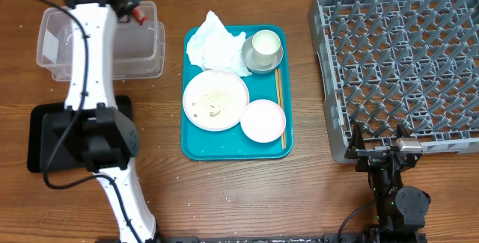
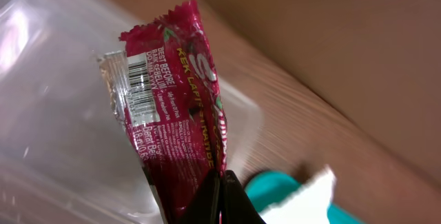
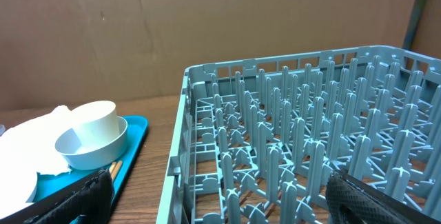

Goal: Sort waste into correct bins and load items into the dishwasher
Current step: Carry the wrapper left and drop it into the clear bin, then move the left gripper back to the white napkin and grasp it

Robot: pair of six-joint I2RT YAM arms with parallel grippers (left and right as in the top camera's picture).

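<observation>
My left gripper (image 1: 136,11) is shut on the red cake wrapper (image 2: 180,107) and holds it over the clear plastic tub (image 1: 142,48); the wrapper also shows in the overhead view (image 1: 139,11). The black tray (image 1: 39,134) lies at the front left. On the teal tray (image 1: 196,144) sit the crumpled napkin (image 1: 213,40), the plate (image 1: 215,99) with rice grains (image 1: 213,105), a bowl (image 1: 263,120), a cup (image 1: 266,44) inside the second bowl (image 1: 254,62), and the chopsticks (image 1: 279,101). My right gripper (image 1: 378,147) is open and empty at the front edge of the grey dish rack (image 1: 397,56).
In the right wrist view the dish rack (image 3: 303,155) fills the frame, with the cup (image 3: 93,124) in its bowl (image 3: 93,151) at left. A cardboard wall stands behind the table. Bare wood lies between the teal tray and the rack.
</observation>
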